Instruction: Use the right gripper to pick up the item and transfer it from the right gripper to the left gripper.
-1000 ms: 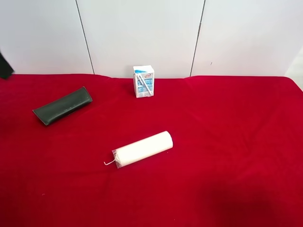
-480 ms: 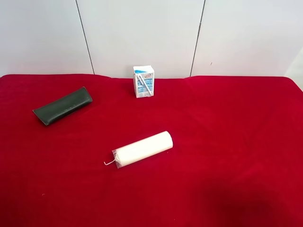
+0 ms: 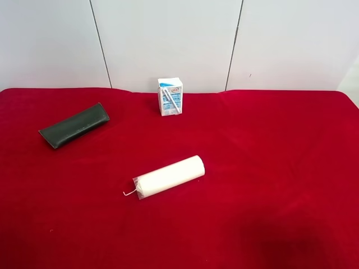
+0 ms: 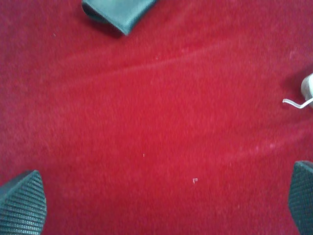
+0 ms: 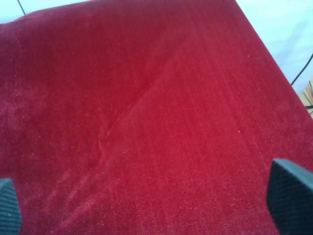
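1. Three loose things lie on the red cloth; taking the drink carton as landmark, the item lies well apart from it, toward the exterior high view's left and a little nearer the camera.
2. It looks like a soft, flat pouch: probably light, slightly yielding and matte enough not to slip, though its low profile leaves little height to pinch.
3. Its long axis runs diagonally, the end nearer the carton sitting farther back. I would close across the short width near the middle, leaving one end free for the handover.
4. The white cylinder lies nearer the camera than the carton.
5. The right gripper is spread wide over bare cloth, holding nothing.
6. The left gripper is likewise wide and empty, with one end of the item showing beyond it.
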You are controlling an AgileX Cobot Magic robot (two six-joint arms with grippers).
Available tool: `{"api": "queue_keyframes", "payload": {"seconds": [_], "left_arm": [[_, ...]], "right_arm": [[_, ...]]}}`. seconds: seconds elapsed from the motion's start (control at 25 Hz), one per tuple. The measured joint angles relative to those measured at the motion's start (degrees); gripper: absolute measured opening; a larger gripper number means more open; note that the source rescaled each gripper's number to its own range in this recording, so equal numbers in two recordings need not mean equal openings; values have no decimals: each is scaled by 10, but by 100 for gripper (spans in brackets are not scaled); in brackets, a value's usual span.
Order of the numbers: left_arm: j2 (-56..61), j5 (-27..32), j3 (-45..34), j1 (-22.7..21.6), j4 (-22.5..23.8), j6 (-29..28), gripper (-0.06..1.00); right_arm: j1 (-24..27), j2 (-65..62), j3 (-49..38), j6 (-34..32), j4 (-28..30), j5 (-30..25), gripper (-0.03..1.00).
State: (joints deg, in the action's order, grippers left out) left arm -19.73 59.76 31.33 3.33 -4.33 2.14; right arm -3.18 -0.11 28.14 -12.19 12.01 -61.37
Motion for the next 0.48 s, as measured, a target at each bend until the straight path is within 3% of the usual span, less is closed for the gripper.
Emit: {"api": "queue_keyframes", "payload": {"seconds": [0.48], "left_arm": [[85, 6, -20, 0, -6, 0, 100]], "right_arm": [[0, 0, 0, 0, 0, 0, 100]]}}
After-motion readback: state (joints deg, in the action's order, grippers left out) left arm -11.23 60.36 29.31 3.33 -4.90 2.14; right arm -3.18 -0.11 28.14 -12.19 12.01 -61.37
